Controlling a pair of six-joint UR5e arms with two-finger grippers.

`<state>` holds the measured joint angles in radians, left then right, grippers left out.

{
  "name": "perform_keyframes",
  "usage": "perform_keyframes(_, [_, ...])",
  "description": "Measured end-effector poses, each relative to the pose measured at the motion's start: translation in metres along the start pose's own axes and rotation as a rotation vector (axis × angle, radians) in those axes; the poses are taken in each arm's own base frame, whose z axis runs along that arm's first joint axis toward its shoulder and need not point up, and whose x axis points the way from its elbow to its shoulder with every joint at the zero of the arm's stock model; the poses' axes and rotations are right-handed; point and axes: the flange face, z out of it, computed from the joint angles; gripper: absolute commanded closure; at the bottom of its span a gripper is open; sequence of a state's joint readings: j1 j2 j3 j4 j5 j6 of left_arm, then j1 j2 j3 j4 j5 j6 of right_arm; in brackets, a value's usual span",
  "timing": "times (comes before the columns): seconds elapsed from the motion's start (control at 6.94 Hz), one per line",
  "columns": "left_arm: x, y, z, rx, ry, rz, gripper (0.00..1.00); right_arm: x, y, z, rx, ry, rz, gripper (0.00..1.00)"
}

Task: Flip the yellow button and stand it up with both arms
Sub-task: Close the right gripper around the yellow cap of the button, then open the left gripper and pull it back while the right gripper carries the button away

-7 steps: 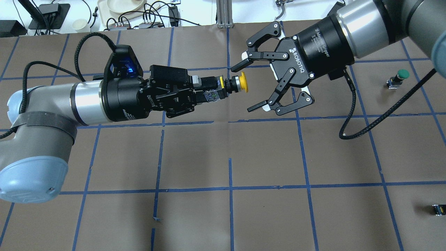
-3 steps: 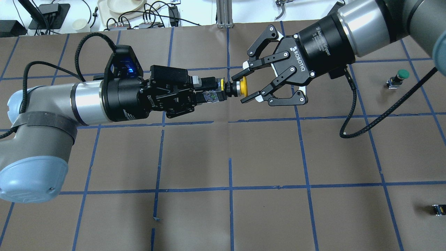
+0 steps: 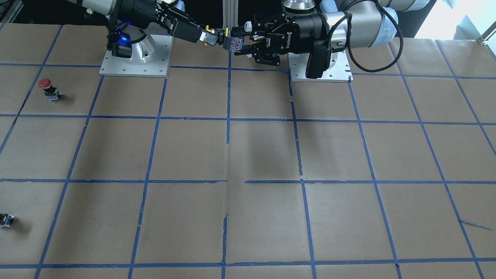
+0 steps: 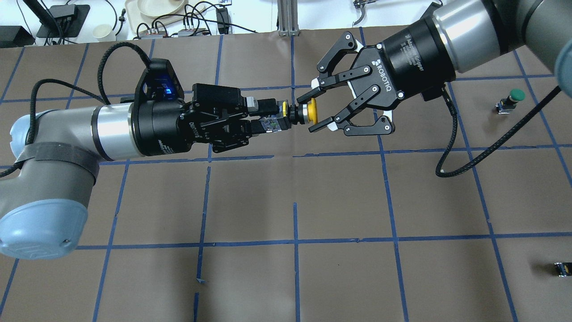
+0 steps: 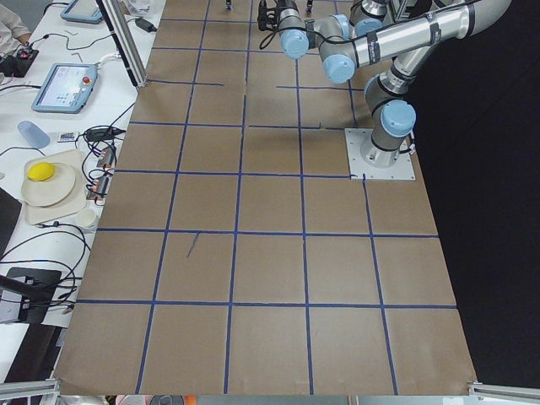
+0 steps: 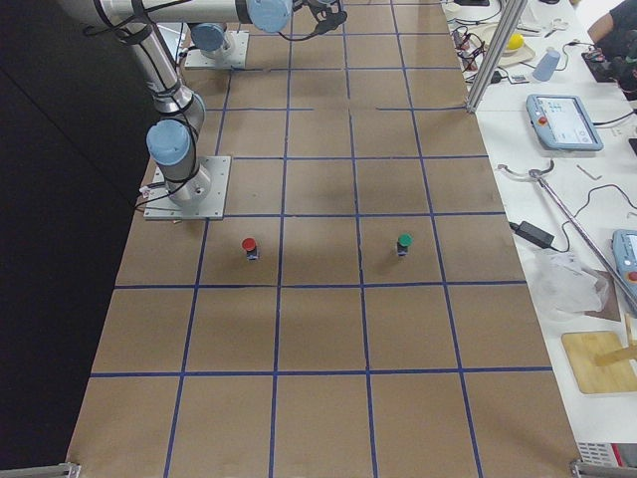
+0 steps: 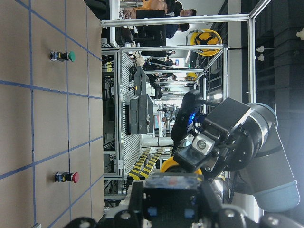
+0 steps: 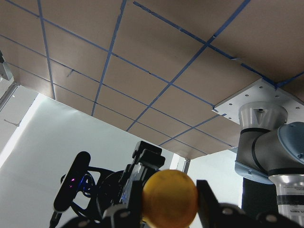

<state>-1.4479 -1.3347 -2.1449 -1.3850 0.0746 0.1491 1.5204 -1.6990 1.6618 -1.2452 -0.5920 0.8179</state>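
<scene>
**While It Hangs in Mid-Air, Held at Both Ends**

As it hangs over the upper middle of the overhead view, the yellow button lies on its side, clear of the surface below. It is a small push button with a round yellow mushroom cap, a short black neck and a grey-black boxy base, and its cap points toward the picture's right. The left gripper comes in from the left with its jaws clamped on the boxy base. The right gripper comes in from the upper right, jaws drawn in on the cap's rim, one tip above it and one below in the picture. In the right wrist view the cap fills the gap between the two fingers.

Beneath them lies the brown paper-covered table, marked with a grid of blue tape. A green-capped push button stands upright near the overhead view's right edge. Lower on that edge sits the grey-black base of a red-capped push button, its cap out of frame. This red-capped push button stands at the left of the front-facing view. Both are well apart from the grippers.
</scene>
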Motion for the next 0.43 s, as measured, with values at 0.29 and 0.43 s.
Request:
perform_keyframes(0.29, [0.0013, -0.0003, -0.0001, 0.000, -0.004, -0.005, 0.00, -0.0013, -0.0018, -0.0038, 0.008, -0.004, 0.001, 0.78])
perform_keyframes(0.43, [0.0034, 0.0001, -0.0003, -0.001, -0.013, -0.004, 0.00, -0.0023, -0.0025, -0.0082, 0.027, -0.001, -0.004, 0.78])
